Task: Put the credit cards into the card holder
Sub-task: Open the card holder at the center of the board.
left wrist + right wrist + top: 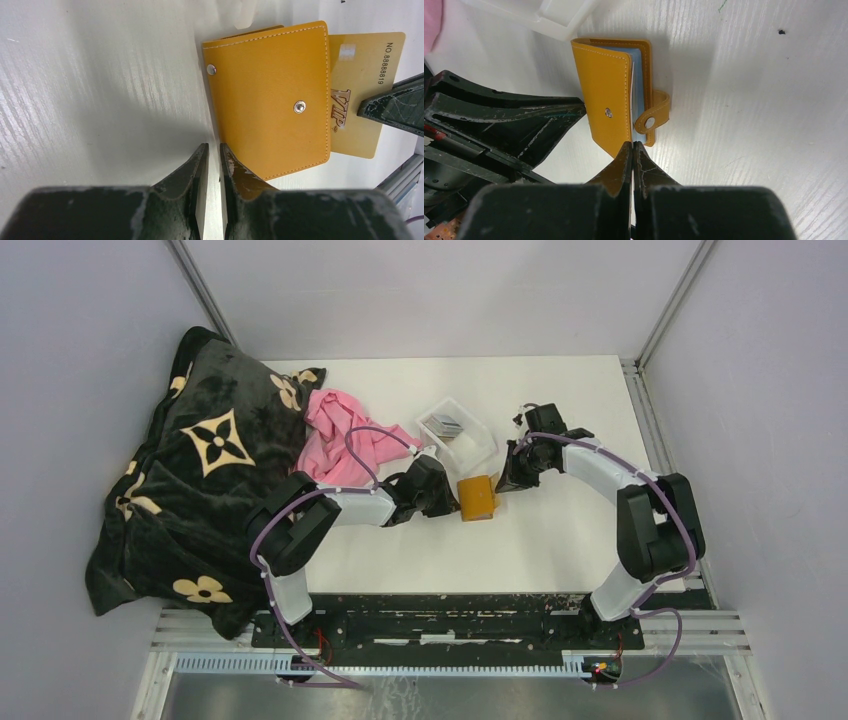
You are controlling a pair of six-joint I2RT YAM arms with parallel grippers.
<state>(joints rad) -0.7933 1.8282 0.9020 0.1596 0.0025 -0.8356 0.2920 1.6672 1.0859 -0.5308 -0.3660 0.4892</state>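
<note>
Left wrist | stitched orange card holder (270, 100) | flat gold card (360, 60) protruding, right pincer (632, 148) clenched on it | left pincer (213, 150): grip unclear

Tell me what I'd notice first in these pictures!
The bright orange card holder sits in the middle of the top view. A gold VIP card pokes out of its side, pinched by the right gripper. On the left lies a big black blanket with cream flowers.
</note>
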